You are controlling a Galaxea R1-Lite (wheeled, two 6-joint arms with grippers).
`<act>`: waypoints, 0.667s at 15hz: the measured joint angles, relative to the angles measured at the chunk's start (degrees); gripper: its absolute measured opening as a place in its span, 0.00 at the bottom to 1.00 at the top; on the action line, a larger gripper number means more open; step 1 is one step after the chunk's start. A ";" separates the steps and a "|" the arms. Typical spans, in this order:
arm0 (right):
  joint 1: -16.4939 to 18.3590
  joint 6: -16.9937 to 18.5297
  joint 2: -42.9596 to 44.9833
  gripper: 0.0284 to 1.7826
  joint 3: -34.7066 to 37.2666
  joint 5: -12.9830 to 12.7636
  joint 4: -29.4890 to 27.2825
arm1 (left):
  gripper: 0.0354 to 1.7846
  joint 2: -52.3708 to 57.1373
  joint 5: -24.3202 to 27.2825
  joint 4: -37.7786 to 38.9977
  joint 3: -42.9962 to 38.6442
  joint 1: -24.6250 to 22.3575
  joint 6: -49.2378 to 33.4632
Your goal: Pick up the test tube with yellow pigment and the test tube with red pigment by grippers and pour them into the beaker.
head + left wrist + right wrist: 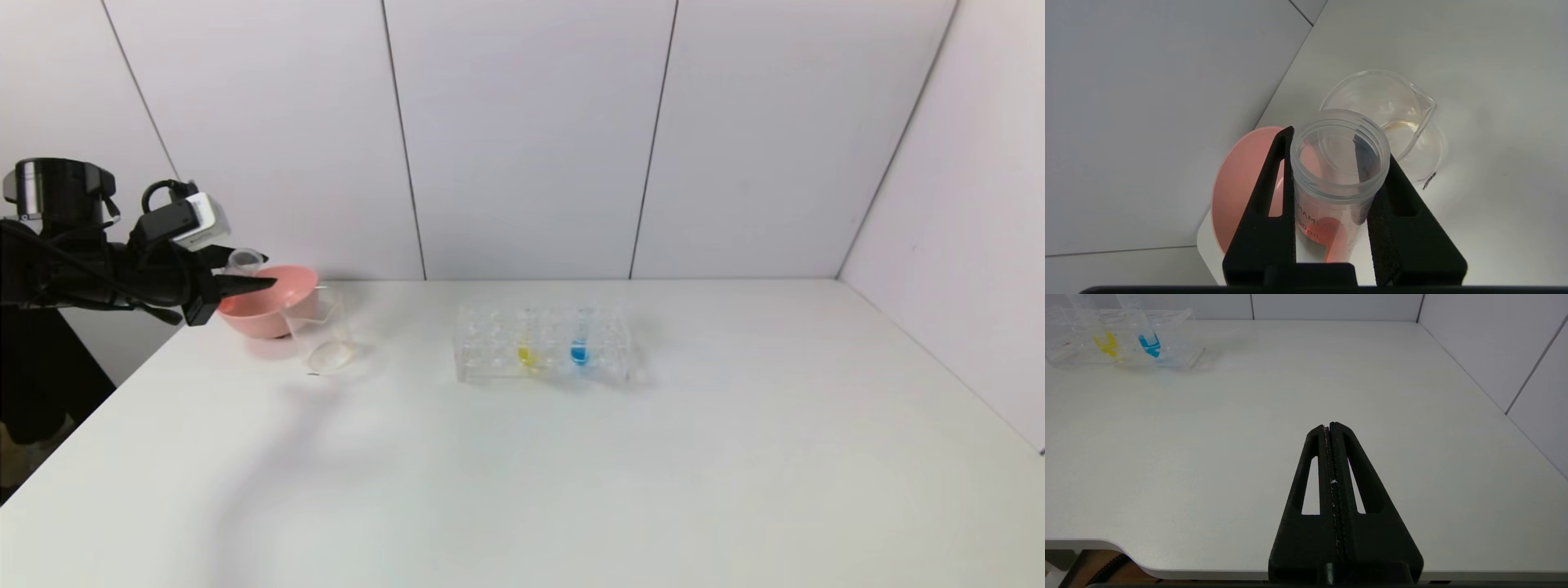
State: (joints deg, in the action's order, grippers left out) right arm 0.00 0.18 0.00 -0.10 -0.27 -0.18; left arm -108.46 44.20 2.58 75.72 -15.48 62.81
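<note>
My left gripper [260, 284] is shut on the test tube with red pigment [1340, 185], a clear tube held about upright with its open mouth up. A little red liquid sits in its tip. The tube's rim [244, 260] shows just above the fingers [1274, 179], over the pink bowl and just left of the beaker [322, 336]. The clear beaker [1412, 110] stands on the table beside the bowl. The test tube with yellow pigment [526, 349] stands in the clear rack [490, 359]. My right gripper [1329, 425] is shut and empty, low over the table's near right part.
A pink bowl [273, 314] stands at the table's back left corner, touching the beaker's far side. A blue-liquid tube [579, 349] stands in the rack next to the yellow one. White walls close in the back and right. The table's left edge runs close to the bowl.
</note>
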 joint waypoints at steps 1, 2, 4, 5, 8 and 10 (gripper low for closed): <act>0.00 0.00 0.00 0.05 0.00 0.02 0.02 | 0.27 0.00 0.00 -0.05 0.35 -0.11 0.43; 0.00 0.00 0.00 0.05 0.00 0.02 0.00 | 0.27 -0.02 0.02 -0.17 0.61 -0.24 0.69; 0.00 -0.02 0.00 0.05 0.00 0.00 0.00 | 0.27 -0.09 -0.07 -0.44 1.02 -0.30 0.80; 0.00 0.00 0.00 0.05 0.00 0.00 0.00 | 0.27 -0.09 -0.13 -0.99 1.13 -0.30 0.83; 0.00 0.00 0.00 0.05 0.00 0.00 0.00 | 0.27 -0.05 -1.73 -4.04 2.21 -0.55 2.63; 0.00 -0.02 0.00 0.05 0.00 0.02 0.00 | 0.27 0.00 -3.83 -9.06 4.55 -0.56 5.28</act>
State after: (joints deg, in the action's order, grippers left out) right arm 0.00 0.16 0.00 -0.10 -0.24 -0.18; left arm -108.46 40.38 -6.47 80.26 -16.04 68.08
